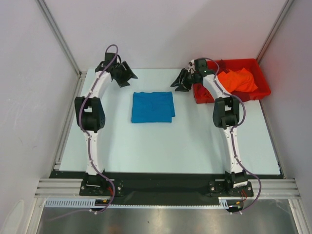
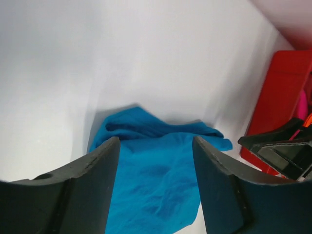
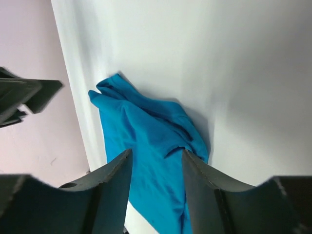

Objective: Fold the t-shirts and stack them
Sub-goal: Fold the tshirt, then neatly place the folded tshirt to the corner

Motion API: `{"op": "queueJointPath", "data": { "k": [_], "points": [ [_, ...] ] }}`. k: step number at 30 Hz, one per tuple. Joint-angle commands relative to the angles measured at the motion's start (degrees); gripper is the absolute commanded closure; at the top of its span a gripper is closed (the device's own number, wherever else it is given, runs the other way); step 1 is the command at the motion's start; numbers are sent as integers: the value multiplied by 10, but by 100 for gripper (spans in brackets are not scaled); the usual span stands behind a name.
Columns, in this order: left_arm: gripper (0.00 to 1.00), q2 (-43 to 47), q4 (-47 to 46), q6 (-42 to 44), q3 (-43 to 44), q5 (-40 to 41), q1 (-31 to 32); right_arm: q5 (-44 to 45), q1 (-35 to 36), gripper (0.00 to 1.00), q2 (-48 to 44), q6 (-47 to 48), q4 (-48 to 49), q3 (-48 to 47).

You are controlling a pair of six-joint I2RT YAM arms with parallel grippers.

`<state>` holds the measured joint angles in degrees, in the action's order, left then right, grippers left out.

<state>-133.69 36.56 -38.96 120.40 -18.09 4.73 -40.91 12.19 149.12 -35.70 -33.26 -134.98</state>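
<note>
Now, with the blue t-shirt (image 1: 152, 107) folded mid-table and your left gripper (image 1: 126, 77) and right gripper (image 1: 180, 84) both spread empty near its far corners, watch that rumpled far edge: a low sweep toward the orange t-shirt (image 1: 237, 80) in the bin (image 1: 263, 88) could drag the fold open.

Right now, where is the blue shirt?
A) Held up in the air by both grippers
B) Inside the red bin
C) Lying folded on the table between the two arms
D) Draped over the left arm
C: the blue shirt lies flat as a folded rectangle on the table. The left gripper and right gripper are open and clear of it, and the red bin holds an orange shirt.
</note>
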Motion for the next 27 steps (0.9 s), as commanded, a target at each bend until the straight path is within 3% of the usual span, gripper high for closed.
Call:
{"op": "queueJointPath", "data": {
  "k": [1,5,12,18,27],
  "points": [
    [32,62,23,30,48,34,-5,11,-12,48,-53,34,-67,-16],
    [38,126,31,43,-25,31,10,21,-8,47,-111,85,-124,56],
    [41,222,-18,55,-173,41,138,53,9,46,-217,155,-94,245],
    [43,172,-10,35,-137,67,219,101,43,47,-229,179,-66,310],
    [37,102,19,-2,-68,141,241,100,57,48,-225,165,-2,382]
  ]
}}
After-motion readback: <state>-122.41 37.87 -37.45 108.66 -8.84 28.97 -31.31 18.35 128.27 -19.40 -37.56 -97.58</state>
